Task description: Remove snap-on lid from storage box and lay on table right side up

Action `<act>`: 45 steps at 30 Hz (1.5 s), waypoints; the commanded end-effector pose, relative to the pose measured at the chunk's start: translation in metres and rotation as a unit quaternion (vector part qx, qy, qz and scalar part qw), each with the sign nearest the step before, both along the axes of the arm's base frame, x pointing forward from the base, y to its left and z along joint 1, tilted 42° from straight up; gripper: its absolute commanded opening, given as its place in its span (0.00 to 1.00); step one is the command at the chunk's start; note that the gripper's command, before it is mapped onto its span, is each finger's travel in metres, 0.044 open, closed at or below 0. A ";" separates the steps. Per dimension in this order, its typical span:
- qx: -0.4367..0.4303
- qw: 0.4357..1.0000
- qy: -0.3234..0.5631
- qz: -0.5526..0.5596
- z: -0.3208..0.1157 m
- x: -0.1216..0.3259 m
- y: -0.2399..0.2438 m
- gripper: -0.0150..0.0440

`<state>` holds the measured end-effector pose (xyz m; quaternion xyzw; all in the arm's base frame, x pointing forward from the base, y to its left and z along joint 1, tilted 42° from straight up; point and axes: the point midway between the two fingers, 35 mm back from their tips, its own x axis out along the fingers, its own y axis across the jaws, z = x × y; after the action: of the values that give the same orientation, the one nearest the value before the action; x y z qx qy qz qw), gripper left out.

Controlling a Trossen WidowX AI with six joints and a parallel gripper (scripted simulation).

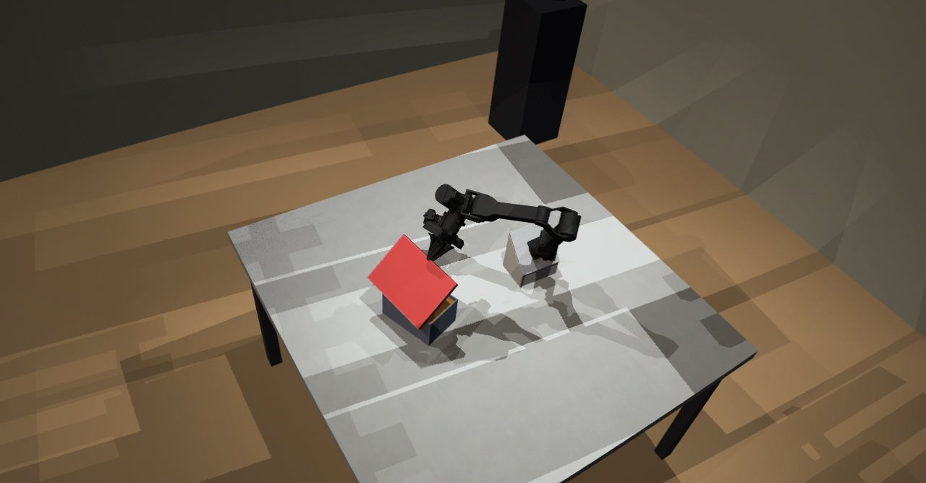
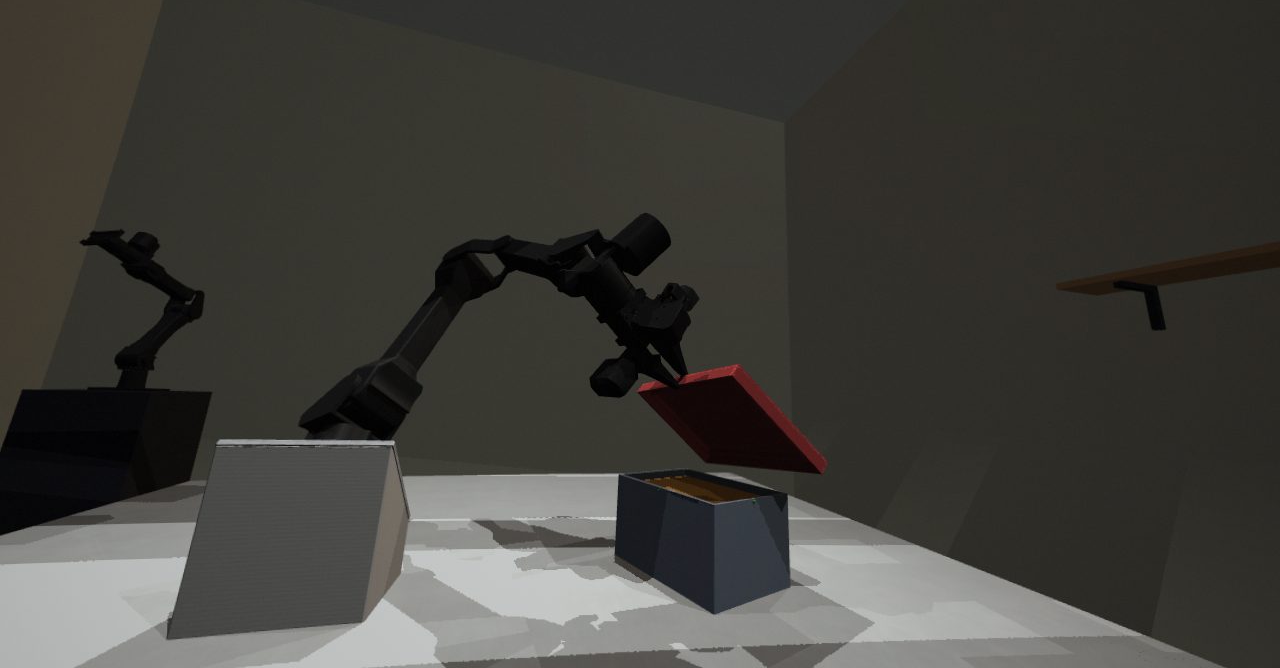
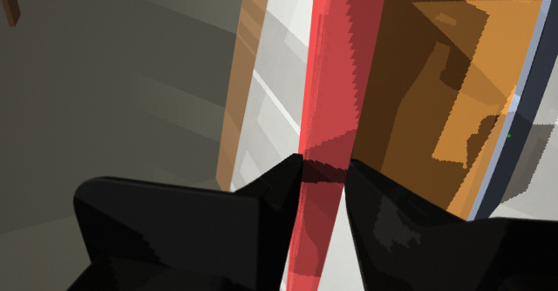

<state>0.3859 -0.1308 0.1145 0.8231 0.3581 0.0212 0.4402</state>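
Above the box (image 1: 441,326) (image 2: 714,548) (image 3: 529,104), tilted red lid (image 1: 414,279) (image 2: 735,418) (image 3: 336,86) in the jaws (image 1: 430,258) (image 2: 682,381).

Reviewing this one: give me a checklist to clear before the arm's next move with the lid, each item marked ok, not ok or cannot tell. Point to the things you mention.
1. Tool (image 1: 429,259) (image 2: 682,381) (image 3: 323,166) closed on the lid (image 1: 413,280) (image 2: 733,418) (image 3: 336,64): ok, its edge is between the fingers.
2. Lid off the box (image 1: 424,326) (image 2: 707,543) (image 3: 507,104): ok, the exterior view shows a gap above the rim.
3. Box standing upright on the table (image 1: 518,402) (image 2: 501,637) (image 3: 279,95): ok.
4. Lid level for laying down: not ok, it slants, with the held edge higher.
5. Lid's outer face upward: ok, though tilted.
6. Grip firm enough against slipping: cannot tell.
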 end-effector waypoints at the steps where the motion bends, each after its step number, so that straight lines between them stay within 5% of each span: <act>1: -0.003 1.000 -0.007 -0.001 0.003 0.000 -0.001 0.25; 45: -0.001 1.000 -0.005 -0.001 0.051 -0.040 0.063 0.25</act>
<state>0.3485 -0.0705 0.1621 0.8220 0.3562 0.0264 0.4434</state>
